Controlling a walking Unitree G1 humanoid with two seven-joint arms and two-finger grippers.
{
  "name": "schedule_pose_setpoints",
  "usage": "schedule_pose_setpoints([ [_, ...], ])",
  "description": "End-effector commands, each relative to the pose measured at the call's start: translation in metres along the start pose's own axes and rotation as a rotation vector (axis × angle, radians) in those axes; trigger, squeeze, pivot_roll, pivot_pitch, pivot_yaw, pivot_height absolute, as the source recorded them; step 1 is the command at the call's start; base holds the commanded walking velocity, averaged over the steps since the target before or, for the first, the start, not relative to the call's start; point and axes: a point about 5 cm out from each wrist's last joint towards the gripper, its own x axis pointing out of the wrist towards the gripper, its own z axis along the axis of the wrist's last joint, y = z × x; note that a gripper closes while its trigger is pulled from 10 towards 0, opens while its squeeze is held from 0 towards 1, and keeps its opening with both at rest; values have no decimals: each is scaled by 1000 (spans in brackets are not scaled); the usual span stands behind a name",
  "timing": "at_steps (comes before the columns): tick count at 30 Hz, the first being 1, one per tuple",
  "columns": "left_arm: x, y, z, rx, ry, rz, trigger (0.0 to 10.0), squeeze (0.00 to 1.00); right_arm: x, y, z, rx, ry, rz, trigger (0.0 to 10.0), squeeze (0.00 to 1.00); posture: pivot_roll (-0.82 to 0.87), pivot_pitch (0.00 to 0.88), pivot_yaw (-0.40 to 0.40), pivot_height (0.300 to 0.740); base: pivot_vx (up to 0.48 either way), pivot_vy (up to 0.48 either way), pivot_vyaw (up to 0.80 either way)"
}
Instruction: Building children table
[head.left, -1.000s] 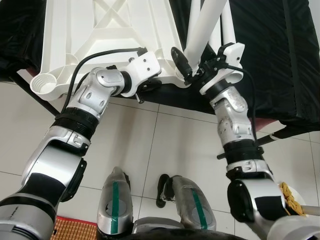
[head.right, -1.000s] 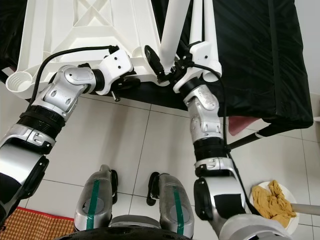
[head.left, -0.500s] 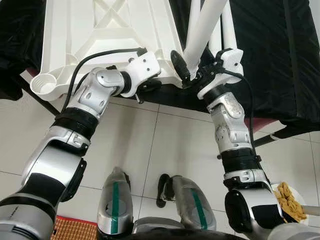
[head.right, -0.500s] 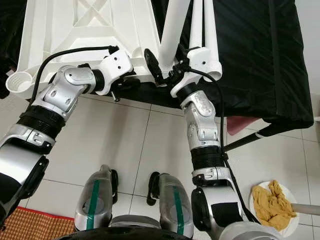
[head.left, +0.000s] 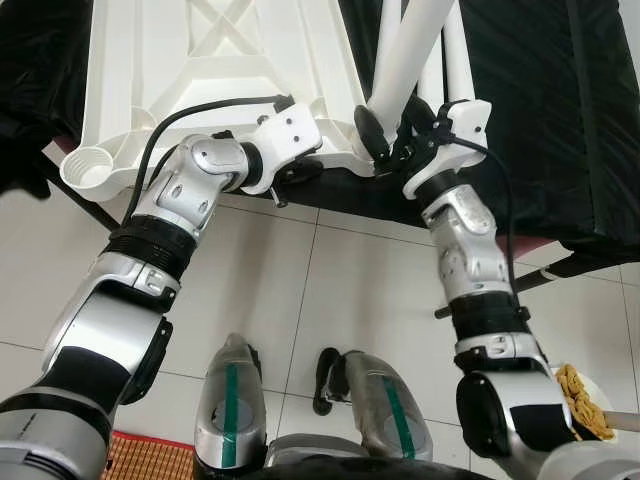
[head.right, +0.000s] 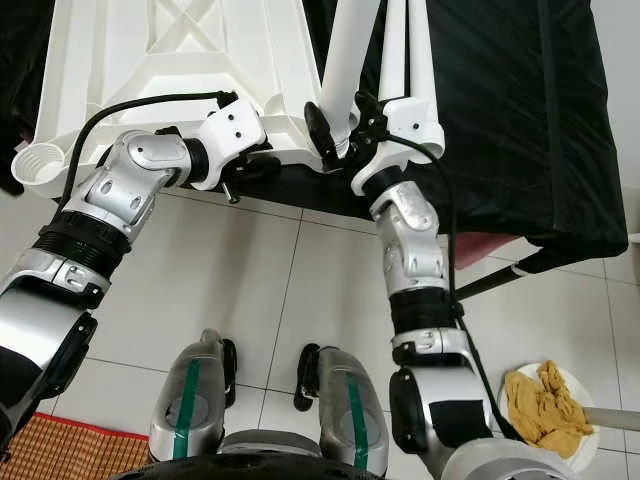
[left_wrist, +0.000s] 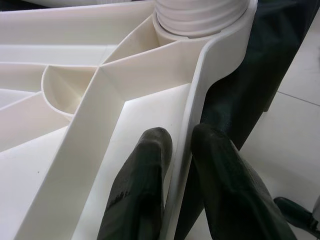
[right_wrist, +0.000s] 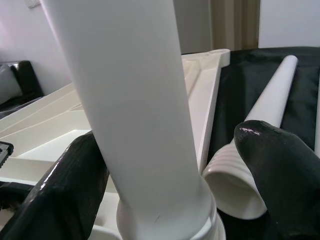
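Observation:
A white plastic tabletop (head.left: 200, 60) lies upside down on a black-draped table (head.left: 540, 120). My left gripper (left_wrist: 181, 137) is shut on the tabletop's near rim (left_wrist: 200, 90), one finger on each side, close to the near right corner socket. A white table leg (head.left: 405, 50) stands tilted in that socket. My right gripper (head.left: 392, 125) is open around the leg (right_wrist: 130, 100) low down. One finger (right_wrist: 75, 190) rests against the leg and the other finger (right_wrist: 280, 170) stands off it. Two more white legs (head.left: 455, 50) lie on the cloth behind. The near left corner socket (head.left: 88, 168) holds no leg.
The table's near edge overhangs a white tiled floor where my feet (head.left: 230, 400) stand. A plate of yellowish cloth (head.right: 545, 405) sits on the floor at the right. A woven mat (head.left: 150, 460) lies at the lower left. Black table struts (head.left: 70, 195) slope to the floor.
My right gripper has shifted slightly right, bringing its left finger in against the leg. The left arm and the tabletop have not moved.

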Motion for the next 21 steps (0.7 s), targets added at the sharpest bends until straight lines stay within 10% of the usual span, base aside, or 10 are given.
schedule_pose_setpoints([
  [1, 5, -2, 14, 67, -51, 18, 10000, 0, 3, -4, 1, -3, 6, 2, 10000, 0, 12, 45, -23, 740, 0, 0, 0],
  [8, 10, -11, 8, 30, -33, 2, 10000, 0, 8, -4, 7, -11, -10, 14, 10000, 0, 11, 46, -23, 740, 0, 0, 0],
  [9, 11, -11, 8, 27, -31, 3, 10000, 1000, 8, -4, 7, -11, -11, 15, 10000, 0, 11, 46, -23, 740, 0, 0, 0],
  [13, 10, -9, 8, 36, -16, 14, 10000, 1000, 8, -3, 8, -8, -12, 27, 10000, 0, 11, 47, -23, 740, 0, 0, 0],
  [14, 10, -8, 8, 40, -13, 16, 10000, 0, 8, -3, 7, -6, -10, 32, 10000, 0, 12, 47, -25, 740, 0, 0, 0],
  [21, 9, 1, 15, 55, -25, 37, 10000, 0, 9, -5, 7, -8, 5, 53, 10000, 0, 18, 47, -41, 740, 0, 0, 0],
])
